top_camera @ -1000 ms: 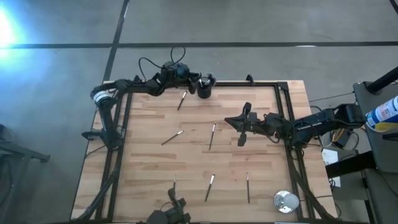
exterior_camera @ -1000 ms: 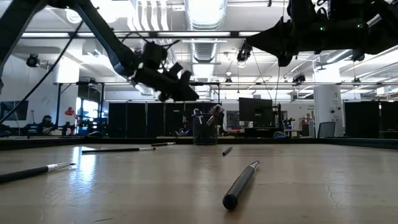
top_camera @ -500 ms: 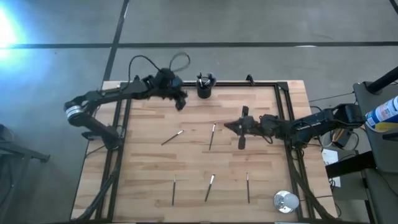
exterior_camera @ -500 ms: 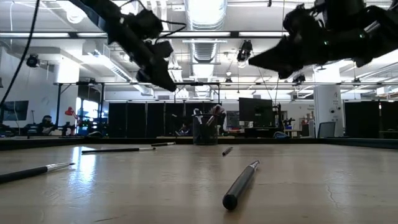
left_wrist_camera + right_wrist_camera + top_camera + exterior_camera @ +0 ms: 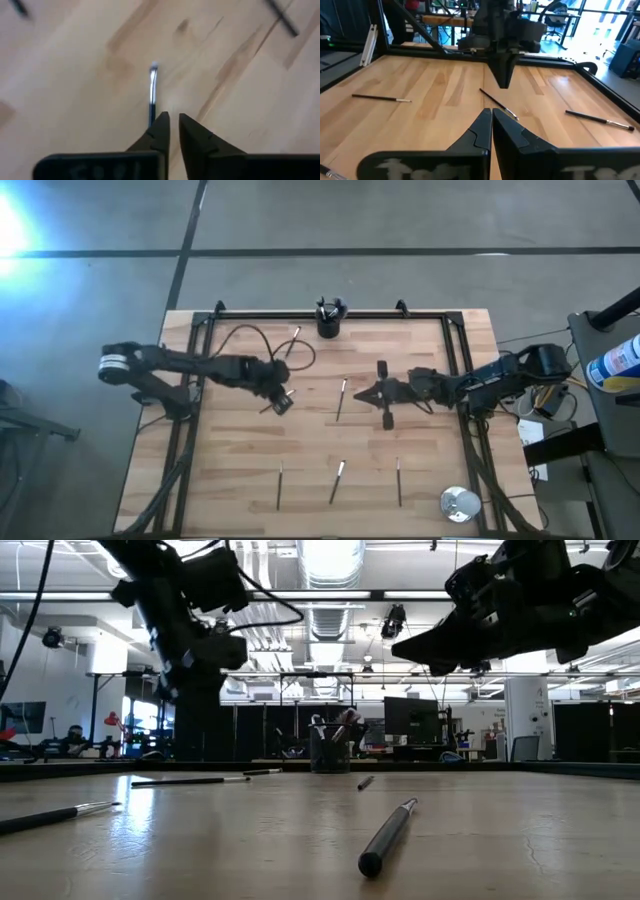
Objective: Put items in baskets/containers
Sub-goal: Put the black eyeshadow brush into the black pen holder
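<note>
**Left arm over a loose brush, cup far side**

Over the desk's (image 5: 230,470) left-centre, left gripper (image 5: 281,401) hovers above a brush (image 5: 152,95); jaws narrow, nearly together, holding nothing. Brush lies just ahead of the tips, long axis in line with the jaws' reach. Left arm is nearer. Cup (image 5: 330,320) sits at the far edge. Right gripper (image 5: 364,393) waits mid-desk, jaws closed, empty.

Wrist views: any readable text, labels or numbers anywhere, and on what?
Left gripper body: raised lettering along the housing edge, too blurred to read.
Right gripper body: same raised lettering, unreadable.
Blue-labelled bottle beside the table, high view: print too small to read.
Nothing else carries text.
</note>
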Controlling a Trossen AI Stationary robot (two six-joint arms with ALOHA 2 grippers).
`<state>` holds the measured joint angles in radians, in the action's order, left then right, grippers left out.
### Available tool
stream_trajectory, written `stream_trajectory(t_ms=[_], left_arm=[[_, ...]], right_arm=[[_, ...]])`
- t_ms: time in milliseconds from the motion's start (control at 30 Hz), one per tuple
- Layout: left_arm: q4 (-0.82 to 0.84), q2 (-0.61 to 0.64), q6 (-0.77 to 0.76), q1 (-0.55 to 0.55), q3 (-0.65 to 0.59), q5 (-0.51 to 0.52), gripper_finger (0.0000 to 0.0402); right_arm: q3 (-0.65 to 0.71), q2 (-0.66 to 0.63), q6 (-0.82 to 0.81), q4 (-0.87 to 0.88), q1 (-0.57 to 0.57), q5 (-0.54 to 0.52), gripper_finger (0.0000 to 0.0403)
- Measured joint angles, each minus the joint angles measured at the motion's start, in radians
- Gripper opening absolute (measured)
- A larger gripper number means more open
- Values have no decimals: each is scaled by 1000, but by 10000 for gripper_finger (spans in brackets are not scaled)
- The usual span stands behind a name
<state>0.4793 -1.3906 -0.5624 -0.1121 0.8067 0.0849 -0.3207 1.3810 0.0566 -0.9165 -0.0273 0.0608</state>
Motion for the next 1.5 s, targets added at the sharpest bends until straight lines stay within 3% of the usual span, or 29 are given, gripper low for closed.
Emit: stream_trajectory(t_ms=[200, 333, 633, 867, 1000, 1167, 1300, 1500], left_arm=[[-9, -28, -66, 9, -33, 54, 85], [-122, -69, -32, -17, -40, 55, 104], [-203, -210, 39, -51, -21, 51, 108], [-255, -243, 56, -54, -19, 51, 107], [-259, -253, 42, -57, -20, 50, 85], [-289, -285, 23, -58, -25, 68, 14], [-346, -297, 24, -58, -25, 71, 5], [-435, -184, 41, -56, -31, 75, 1]], right_arm=[[-30, 41, 8, -1, 1, 0, 8], [-43, 57, 15, -2, 1, 0, 8], [-48, 62, 15, 0, 1, 0, 8], [-46, 61, 18, 0, 1, 0, 8], [-46, 61, 22, 0, 1, 0, 8], [-46, 61, 26, 0, 1, 0, 8], [-46, 61, 25, 0, 1, 0, 8], [-39, 61, 10, 4, 0, -1, 8]])
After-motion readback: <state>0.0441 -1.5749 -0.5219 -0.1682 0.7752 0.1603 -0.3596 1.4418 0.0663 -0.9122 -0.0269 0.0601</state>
